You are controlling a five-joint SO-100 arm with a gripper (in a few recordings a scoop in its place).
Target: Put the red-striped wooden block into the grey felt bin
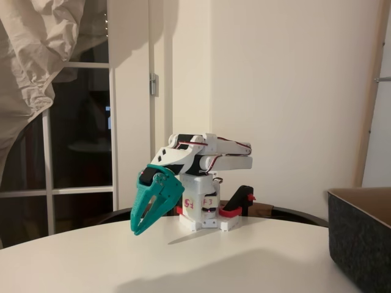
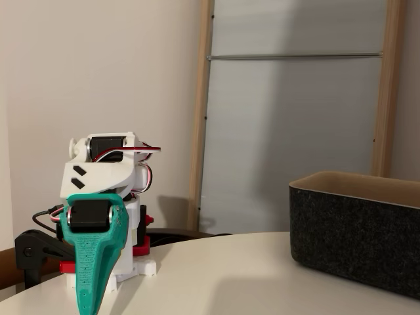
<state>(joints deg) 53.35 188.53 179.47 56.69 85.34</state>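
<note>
Nearest the camera stood the grey felt bin (image 1: 360, 238) (image 2: 357, 233), resting on the white bench (image 1: 183, 259) (image 2: 216, 275) well to the right of the arm in both fixed views. Left of the bin, the teal tool (image 1: 139, 229) (image 2: 88, 305) hung from the folded arm, tips pressed together just above the bench, pinching nothing. No red-striped wooden block could be located.

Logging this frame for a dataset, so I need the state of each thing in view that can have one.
end effector: shut, holding nothing, tip pointing down just above the table.
arm: folded back over its base.
grey felt bin: upright on the table, open-topped; its inside floor is hidden.
table: bare where it shows near the arm.
</note>
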